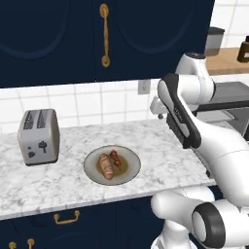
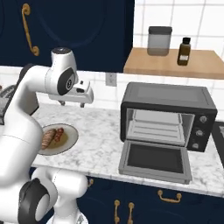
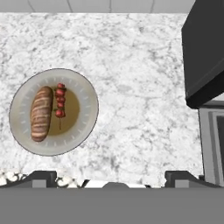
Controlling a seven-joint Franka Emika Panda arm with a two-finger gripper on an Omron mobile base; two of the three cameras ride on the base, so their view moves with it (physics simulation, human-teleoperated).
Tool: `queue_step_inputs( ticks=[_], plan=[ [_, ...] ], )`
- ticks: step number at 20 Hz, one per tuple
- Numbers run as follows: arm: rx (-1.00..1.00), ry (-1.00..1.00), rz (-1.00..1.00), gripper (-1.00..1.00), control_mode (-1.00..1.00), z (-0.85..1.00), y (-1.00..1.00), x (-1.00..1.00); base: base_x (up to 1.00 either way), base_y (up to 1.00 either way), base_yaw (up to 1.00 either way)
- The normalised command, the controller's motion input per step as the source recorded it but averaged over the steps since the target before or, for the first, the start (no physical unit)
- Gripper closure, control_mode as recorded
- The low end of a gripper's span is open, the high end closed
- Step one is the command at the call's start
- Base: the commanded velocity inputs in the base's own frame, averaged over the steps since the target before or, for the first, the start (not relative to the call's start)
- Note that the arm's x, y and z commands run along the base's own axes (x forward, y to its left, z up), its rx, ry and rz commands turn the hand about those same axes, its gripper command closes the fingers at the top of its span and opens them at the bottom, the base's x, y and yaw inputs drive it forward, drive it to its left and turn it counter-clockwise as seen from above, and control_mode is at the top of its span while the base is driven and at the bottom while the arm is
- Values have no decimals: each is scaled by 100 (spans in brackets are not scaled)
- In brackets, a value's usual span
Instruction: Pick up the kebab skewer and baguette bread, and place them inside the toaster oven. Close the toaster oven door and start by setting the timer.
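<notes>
A round grey plate [image 1: 132, 168] [image 2: 72, 131] [image 3: 85, 127] on the marble counter holds the tan baguette bread [image 1: 105, 166] [image 2: 48, 138] [image 3: 41, 113]. The kebab skewer [image 1: 115, 158] [image 2: 58, 134] [image 3: 60, 103], with red chunks, lies beside the bread. My gripper [image 2: 72, 104] [image 3: 111, 179] hangs open and empty high above the counter, between the plate and the toaster oven [image 2: 168, 113] [image 3: 205, 52]. The toaster oven door [image 2: 155, 162] [image 3: 214, 144] lies dropped open, and the wire rack inside shows.
A silver two-slot toaster [image 1: 39, 136] stands at the left of the counter. A wooden shelf [image 2: 170, 65] above the oven carries a jar [image 2: 159, 40] and a dark bottle [image 2: 185, 51]. Dark blue cabinets hang overhead. Bare marble lies between plate and oven.
</notes>
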Motion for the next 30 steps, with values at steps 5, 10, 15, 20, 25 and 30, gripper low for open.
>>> queue_step_inputs(
  ticks=[5,10,15,20,25,30],
  plan=[
    [0,0,0,-100,100,0,0,0,48,-28,-5],
    [0,0,0,-100,100,0,0,0,39,-39,-7],
    [0,0,0,-100,100,0,0,0,-8,-54,-3],
    [0,0,0,-100,100,0,0,0,-5,-24,-16],
    [0,0,0,-100,100,0,0,0,16,-36,-4],
    [0,0,0,-100,100,0,0,0,38,-11,0]
  ],
)
